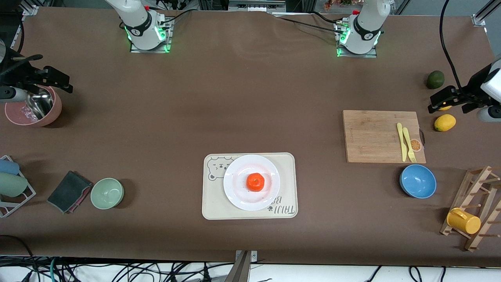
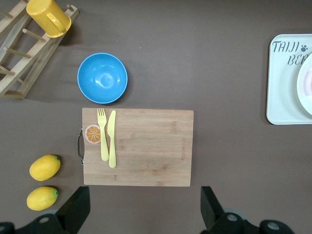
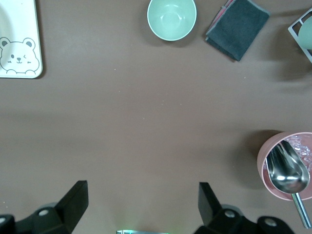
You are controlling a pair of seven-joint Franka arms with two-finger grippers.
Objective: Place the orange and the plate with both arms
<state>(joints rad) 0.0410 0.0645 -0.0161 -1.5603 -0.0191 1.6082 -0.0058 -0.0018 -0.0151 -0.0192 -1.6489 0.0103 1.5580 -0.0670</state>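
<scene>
Brown surface (image 1: 250,98) spreads wide, with a cream bear-printed tray (image 1: 211,203) near the front camera at its middle. On that tray sits the plate (image 1: 235,188), and the orange (image 1: 255,181) rests in its well. Both arms hang high at their own ends: the left pincer (image 2: 141,209) splayed and empty over the cutting board (image 2: 146,146), the right pincer (image 3: 141,207) likewise spread over bare cloth near the pink bowl (image 3: 265,168). Placing looks finished; I'd judge nothing remains but to wait.
</scene>
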